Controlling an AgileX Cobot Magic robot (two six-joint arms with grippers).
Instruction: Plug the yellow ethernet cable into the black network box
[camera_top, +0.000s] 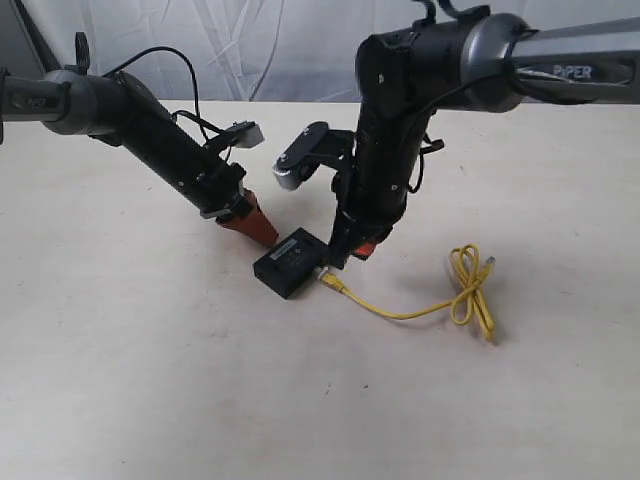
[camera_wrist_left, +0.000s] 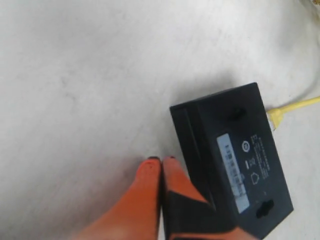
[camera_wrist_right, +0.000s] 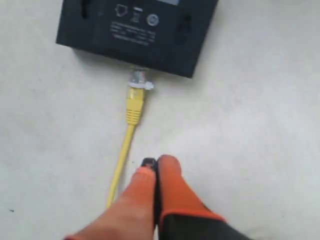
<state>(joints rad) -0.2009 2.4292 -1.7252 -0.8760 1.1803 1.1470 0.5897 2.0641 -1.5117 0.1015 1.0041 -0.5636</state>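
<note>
Over the worktop (camera_top: 150, 380), left arm: slants down from the upper left of the exterior view, wrist low, orange fingers (camera_wrist_left: 147, 185) aimed at the surface.
Left claw (camera_top: 268, 240): clenched, fingers pressed flat together, nothing between them (camera_wrist_left: 161, 161).
Right arm: reaches in from the upper right, elbow bent, forearm dropping steeply to the middle of the worktop.
Right claw (camera_top: 338, 260): clenched too, tips closed on each other and empty (camera_wrist_right: 154, 162).
Black network box (camera_top: 290, 262): small flat black rectangle lying flat, white label strip (camera_wrist_left: 232, 172) and printed marks on top (camera_wrist_right: 140, 30).
Yellow ethernet cable (camera_top: 385, 314): thin bright-yellow cord; one end runs to the box, the rest trails right into a loose bundled loop.
Plug (camera_wrist_right: 140, 79): small and clear, butted against the box's side face; how deep it sits cannot be told.
Box and left claw: the tips sit at the box's left edge, just beside or touching (camera_wrist_left: 235, 160); which one cannot be told.
Box and right claw: the claw is near the side that carries the plug, apart from the box.
Cable and right claw: the cord (camera_wrist_right: 131, 115) passes just beside the closed fingers, not gripped.
</note>
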